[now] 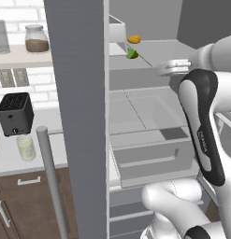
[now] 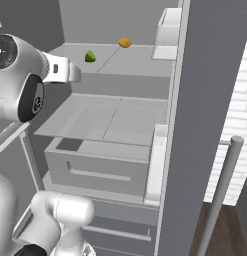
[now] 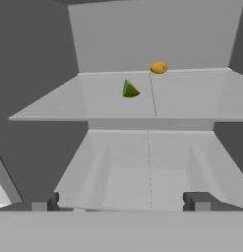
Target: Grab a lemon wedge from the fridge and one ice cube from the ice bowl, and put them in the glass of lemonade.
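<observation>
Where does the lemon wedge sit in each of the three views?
Left base view: lemon wedge at upper centre, nearer the front of the fridge shelf.
Right base view: upper centre-left.
Hand view: upper centre.
Shared landmark: the green wedge, nearer the shelf's front.

Left base view: behind-left of the arm, looking forward and down past the open fridge door edge into the shelves; counter with toaster at its left. Right base view: behind-right, same fridge interior, door at its right. Hand view: close, level with the shelf, facing the back wall. All three share the shelf with the lemon wedge.
</observation>
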